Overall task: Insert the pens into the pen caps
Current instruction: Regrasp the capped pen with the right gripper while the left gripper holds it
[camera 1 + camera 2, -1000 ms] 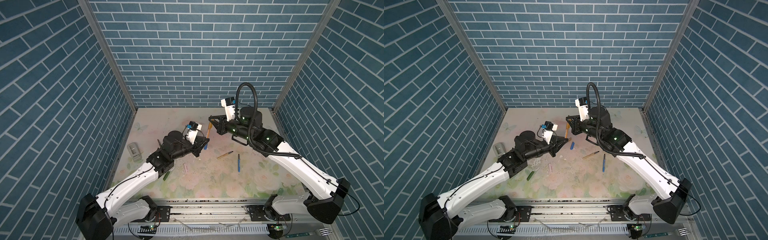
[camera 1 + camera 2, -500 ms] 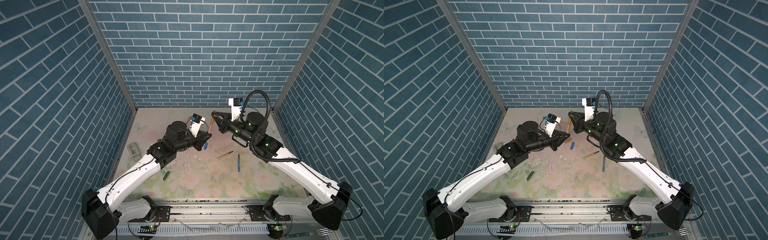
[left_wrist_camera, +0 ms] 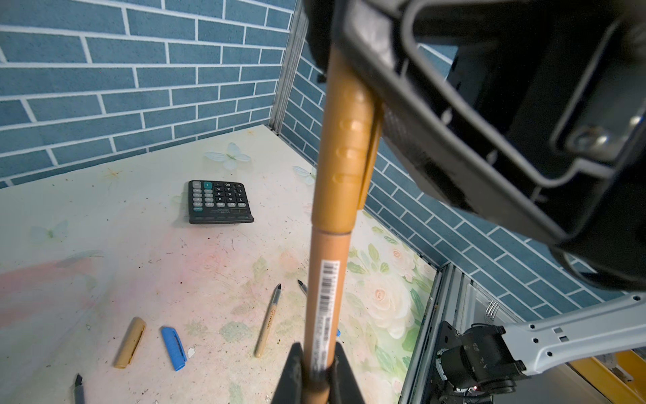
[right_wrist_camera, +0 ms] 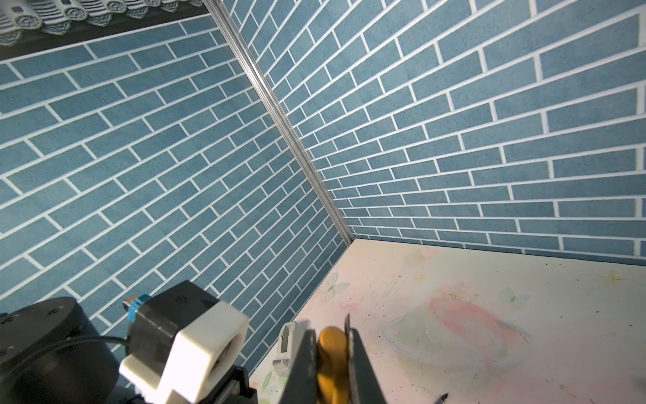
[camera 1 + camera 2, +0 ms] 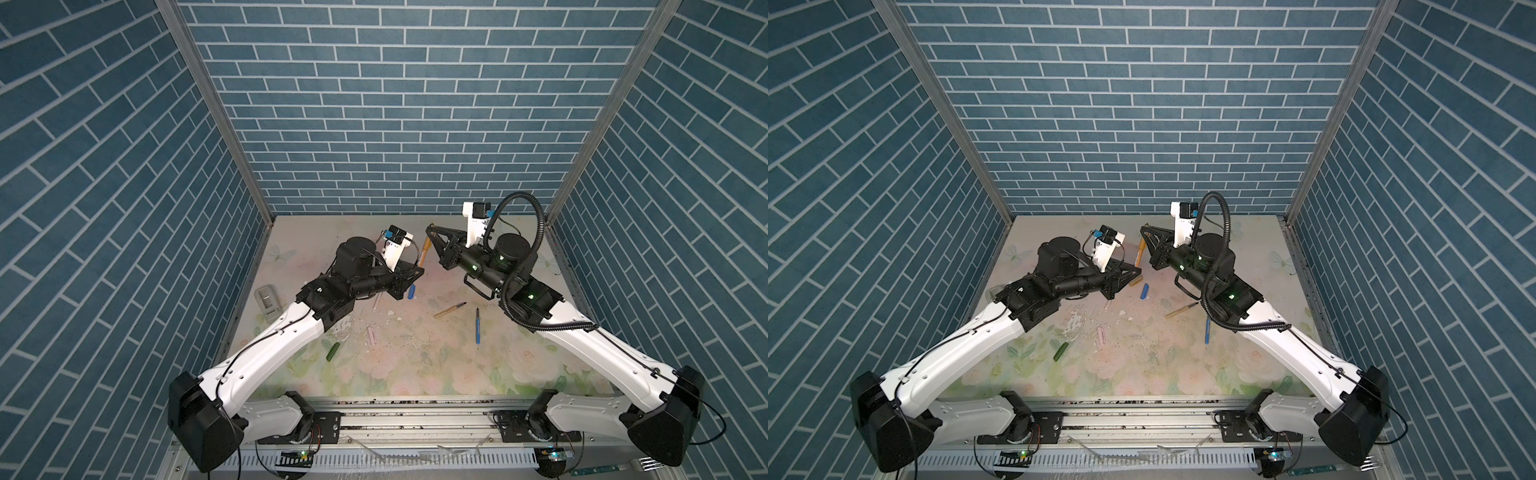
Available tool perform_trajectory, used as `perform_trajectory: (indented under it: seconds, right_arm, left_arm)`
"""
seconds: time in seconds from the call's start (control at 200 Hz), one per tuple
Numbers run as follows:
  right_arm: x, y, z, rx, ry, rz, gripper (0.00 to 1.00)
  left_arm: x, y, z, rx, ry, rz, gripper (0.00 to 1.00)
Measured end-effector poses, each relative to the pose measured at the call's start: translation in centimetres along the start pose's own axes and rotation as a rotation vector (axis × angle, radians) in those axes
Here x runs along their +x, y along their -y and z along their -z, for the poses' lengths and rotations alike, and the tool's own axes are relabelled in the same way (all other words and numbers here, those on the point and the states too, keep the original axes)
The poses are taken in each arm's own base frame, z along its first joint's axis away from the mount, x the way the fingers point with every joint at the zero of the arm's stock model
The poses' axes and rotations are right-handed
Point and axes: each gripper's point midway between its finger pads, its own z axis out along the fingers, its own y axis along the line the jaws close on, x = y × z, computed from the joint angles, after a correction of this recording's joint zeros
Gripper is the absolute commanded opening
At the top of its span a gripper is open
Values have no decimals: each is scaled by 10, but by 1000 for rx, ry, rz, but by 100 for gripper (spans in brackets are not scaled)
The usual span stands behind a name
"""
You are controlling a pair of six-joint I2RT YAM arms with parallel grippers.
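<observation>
Clamping brown pen point(image 3: 325, 286) low on barrel with left fingers point(image 3: 292, 381); pinching brown cap point(image 3: 344, 157) with right fingers point(image 4: 304, 367), mid-air above worktop point(image 3: 140, 245). Appears fully seated; cannot confirm from this angle. Handles light, stiff, slick; best gripped mid-barrel, pushed axially.

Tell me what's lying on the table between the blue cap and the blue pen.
The uncapped tan pen lies between the blue cap and the blue pen, touching neither. Both top views show it.

Brown pen point(image 3: 327, 280) seated in brown cap point(image 3: 344, 157), aloft, nearly upright.
</observation>
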Motion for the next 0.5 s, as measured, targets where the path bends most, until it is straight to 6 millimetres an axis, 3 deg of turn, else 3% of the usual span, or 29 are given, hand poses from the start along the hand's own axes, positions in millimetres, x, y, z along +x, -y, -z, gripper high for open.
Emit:
perform_trajectory:
  seconds: [0.305,0.415,0.5]
  right_arm:
    - [-5,-5,-3,-8,-10,-26,14]
    - [-11,-13,-5,-16,-37,-23,28]
    - [17,-21,-3,-28,-164,-27,38]
  left_arm:
    - [-3,1,5,64,-3,1,0]
    - [-9,3,6,95,36,-8,0]
    - [-31,-3,12,85,147,-37,0]
